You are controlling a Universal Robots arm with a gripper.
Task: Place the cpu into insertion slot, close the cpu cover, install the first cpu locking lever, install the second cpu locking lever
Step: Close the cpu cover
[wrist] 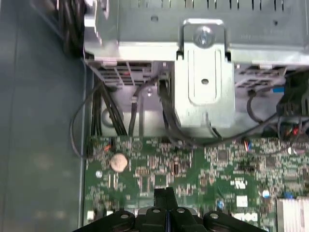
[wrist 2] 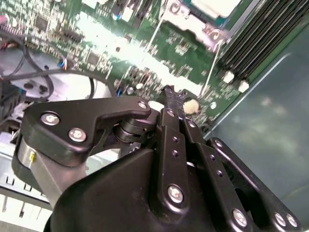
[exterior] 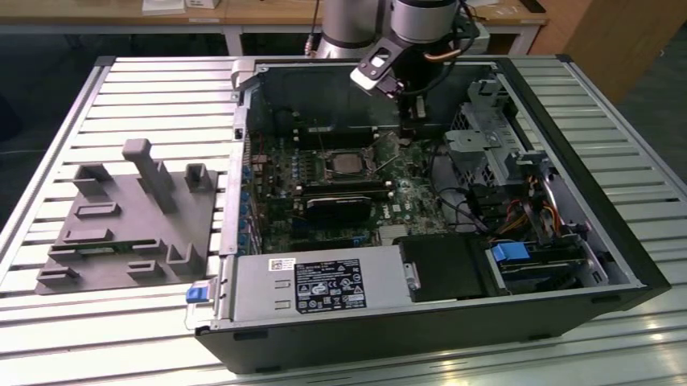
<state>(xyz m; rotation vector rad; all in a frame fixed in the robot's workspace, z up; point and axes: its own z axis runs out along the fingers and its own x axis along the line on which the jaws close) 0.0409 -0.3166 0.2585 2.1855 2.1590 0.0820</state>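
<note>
A slatted metal table (exterior: 161, 88) carries an open black computer case (exterior: 429, 338) that takes up the middle and the exterior view's right. The robot arm (exterior: 424, 20) comes down into the case from the upper middle of that picture. A grey moulded fixture (exterior: 118, 233) lies on the table toward the exterior view's left, just beside the case. A silver power supply (exterior: 269, 289) sits along the case's lower edge. The green circuit board (exterior: 413, 193) covers the case floor, with long black memory slots (wrist 2: 256, 43) near the socket. The insertion slot (exterior: 318, 164) is in the middle of the board, and the cpu (exterior: 346, 163) lies flat in it, its pale metal top facing up. The cpu cover (wrist 2: 189, 20) shows as a silver frame around the chip; I cannot tell whether it is latched. The gripper (exterior: 410, 129) hangs over the board just to the exterior view's right of the slot. In both wrist views its black fingers (wrist: 165, 192) are pressed together with nothing visible between them. A round coin cell (wrist: 119, 162) sits on the board near the fingertips (wrist 2: 173, 93).
</note>
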